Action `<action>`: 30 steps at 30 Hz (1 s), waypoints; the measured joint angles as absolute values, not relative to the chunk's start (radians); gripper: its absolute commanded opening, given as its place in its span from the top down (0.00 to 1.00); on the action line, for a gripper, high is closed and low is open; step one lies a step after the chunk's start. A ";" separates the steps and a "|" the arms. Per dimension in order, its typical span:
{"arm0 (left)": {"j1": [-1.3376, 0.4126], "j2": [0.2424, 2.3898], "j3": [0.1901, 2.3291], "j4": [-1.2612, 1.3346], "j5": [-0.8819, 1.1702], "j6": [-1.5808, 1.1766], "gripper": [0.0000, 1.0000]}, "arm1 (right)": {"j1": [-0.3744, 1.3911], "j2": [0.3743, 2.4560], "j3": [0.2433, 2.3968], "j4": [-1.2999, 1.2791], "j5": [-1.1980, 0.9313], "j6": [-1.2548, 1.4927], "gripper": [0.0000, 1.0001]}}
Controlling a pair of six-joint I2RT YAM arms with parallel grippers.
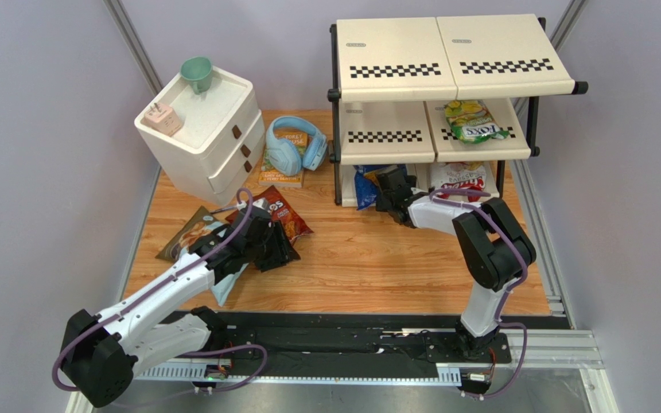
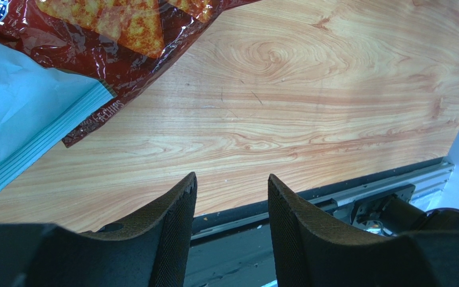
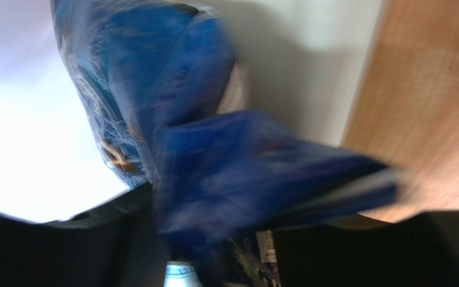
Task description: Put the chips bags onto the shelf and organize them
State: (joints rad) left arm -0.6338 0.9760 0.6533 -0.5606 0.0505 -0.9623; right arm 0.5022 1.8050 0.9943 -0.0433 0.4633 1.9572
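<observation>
Right gripper (image 1: pixel 390 188): jaws spread, blurred blue Doritos bag (image 3: pixel 172 89) between them, at shelf (image 1: pixel 394 47) bottom tier. Left gripper (image 2: pixel 232 197): half-open, empty, above table (image 2: pixel 310 107); red Doritos bag (image 2: pixel 124 36) just beside, far side.

Robot lab test cell, not a lived-in room. Two arms, left arm (image 1: pixel 161 292) & right arm (image 1: pixel 489 249), are bolted to a black base plate (image 1: pixel 351 344) at the near edge of a wood-grain table (image 1: pixel 377 258), w/ purple cables (image 1: pixel 519 344) looping loose. Plain grey panel walls (image 1: pixel 41 172) on 3 sides, w/ bare alu frame rails (image 1: pixel 539 232) along them. Household bits sit staged as props on the one tabletop: white drawer cabinet (image 1: pixel 209 142) w/ green cup (image 1: pixel 196 73) on top, blue headphones (image 1: pixel 295 142) over an orange book (image 1: pixel 280 178), and a cream shelf (image 1: pixel 446 56) w/ a chips bag (image 1: pixel 476 120) on its middle board. In the left wrist view the wood grain ends at a metal edge rail (image 2: pixel 381 182).
</observation>
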 measured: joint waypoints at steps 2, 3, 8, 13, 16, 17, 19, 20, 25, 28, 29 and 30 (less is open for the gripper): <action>-0.634 0.974 0.653 -0.561 0.051 -0.962 0.47 | 0.502 1.799 0.955 0.012 0.456 1.964 0.31; -0.634 0.974 0.653 -0.560 0.051 -0.962 0.47 | 0.501 1.786 0.939 0.039 0.442 1.958 0.30; -0.634 0.974 0.641 -0.542 0.071 -0.965 0.47 | 0.496 1.732 0.856 0.143 0.396 1.920 0.06; -0.634 0.974 0.632 -0.535 0.075 -0.965 0.46 | 0.492 1.684 0.809 0.182 0.339 1.853 0.02; -0.634 0.974 0.632 -0.525 0.078 -0.963 0.45 | 0.489 1.678 0.796 0.201 0.284 1.823 0.01; -0.634 0.974 0.632 -0.524 0.077 -0.962 0.44 | 0.489 1.673 0.791 0.202 0.270 1.815 0.00; -0.634 0.979 0.636 -0.526 0.073 -0.953 0.42 | 0.489 1.653 0.785 0.194 0.235 1.785 0.00; -0.634 0.984 0.645 -0.534 0.066 -0.945 0.40 | 0.489 1.643 0.786 0.187 0.223 1.774 0.00; -0.633 1.042 0.788 -0.629 -0.029 -0.860 0.01 | 0.489 1.567 0.846 0.066 0.141 1.653 0.00; -0.631 1.098 0.908 -0.647 -0.080 -0.796 0.01 | 0.489 1.504 0.843 -0.028 0.090 1.605 0.00; -0.628 1.115 0.936 -0.644 -0.087 -0.776 0.01 | 0.489 1.479 0.832 -0.054 0.054 1.583 0.00; -0.623 1.130 0.951 -0.638 -0.088 -0.762 0.02 | 0.488 1.461 0.824 -0.081 0.029 1.563 0.00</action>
